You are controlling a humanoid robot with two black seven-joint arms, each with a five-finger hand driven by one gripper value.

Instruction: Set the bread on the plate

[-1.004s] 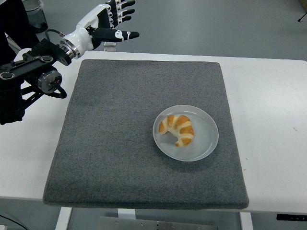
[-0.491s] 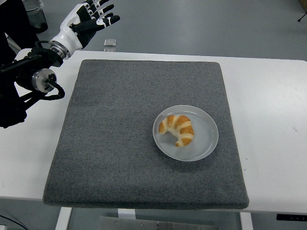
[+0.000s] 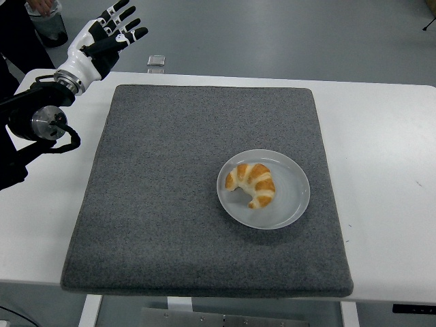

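Observation:
A golden croissant (image 3: pixel 251 182) lies on the left half of a pale round plate (image 3: pixel 289 202), which sits on the grey mat right of its middle. My left hand (image 3: pixel 107 34) is raised over the table's far left corner, well away from the plate, with its fingers spread and nothing in it. My right arm does not show.
The dark grey mat (image 3: pixel 163 197) covers most of the white table (image 3: pixel 388 170). A small clear object (image 3: pixel 156 60) lies at the table's far edge. A dark container (image 3: pixel 49 24) stands beyond the far left corner.
My left hand has drawn back to the left and away from the mat, staying open. The croissant and plate have not moved.

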